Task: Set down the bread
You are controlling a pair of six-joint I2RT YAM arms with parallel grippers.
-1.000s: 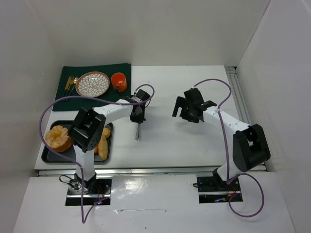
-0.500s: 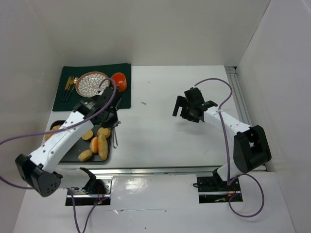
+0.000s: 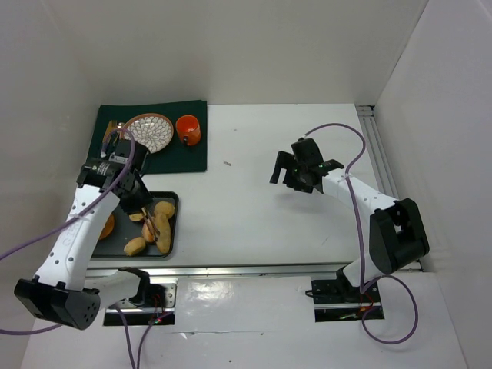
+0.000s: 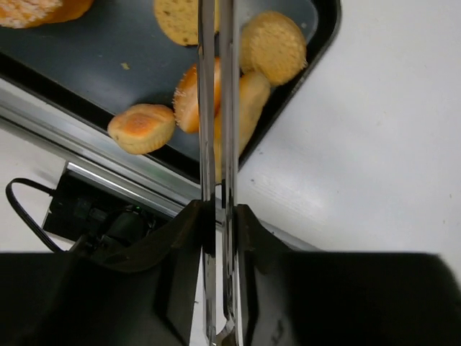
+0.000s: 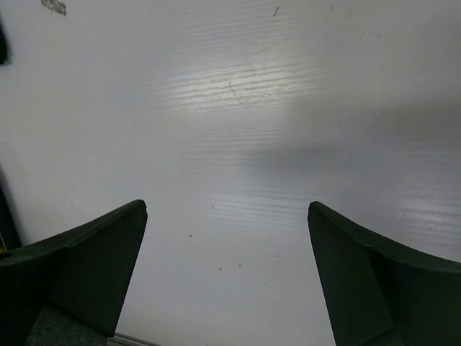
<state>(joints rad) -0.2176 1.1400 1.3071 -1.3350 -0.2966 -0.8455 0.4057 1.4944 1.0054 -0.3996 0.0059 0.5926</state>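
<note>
On my overhead feed the left gripper (image 3: 141, 207) hangs over the dark tray (image 3: 171, 201) at the near left corner of the table (image 3: 254, 223). From its wrist camera I see its two black fingers (image 4: 180, 249) pressed in on a pair of metal tongs (image 4: 217, 144), so it has a firm hold of those and nothing else. The tong blades lie almost together with only a thin gap, and they run out over the bread rolls (image 4: 142, 127). Their tips pass beyond the top of the wrist picture, so I cannot tell whether they pinch a roll or merely lie above it. The rolls are all on the tray: one round one near its near edge, one round one (image 4: 272, 47) towards its right corner, and a longer one (image 4: 246, 108) with another against it right under the blades. A larger orange piece (image 3: 108, 227) shows at the tray's left side, half hidden by the arm. Farther back on the left, a patterned plate (image 3: 150, 132) and an orange cup (image 3: 188, 129) sit on a green mat (image 3: 181, 157). The right gripper (image 3: 292, 173) is well apart on the right, above bare table, its fingers (image 5: 86, 259) spread wide and holding nothing.
</note>
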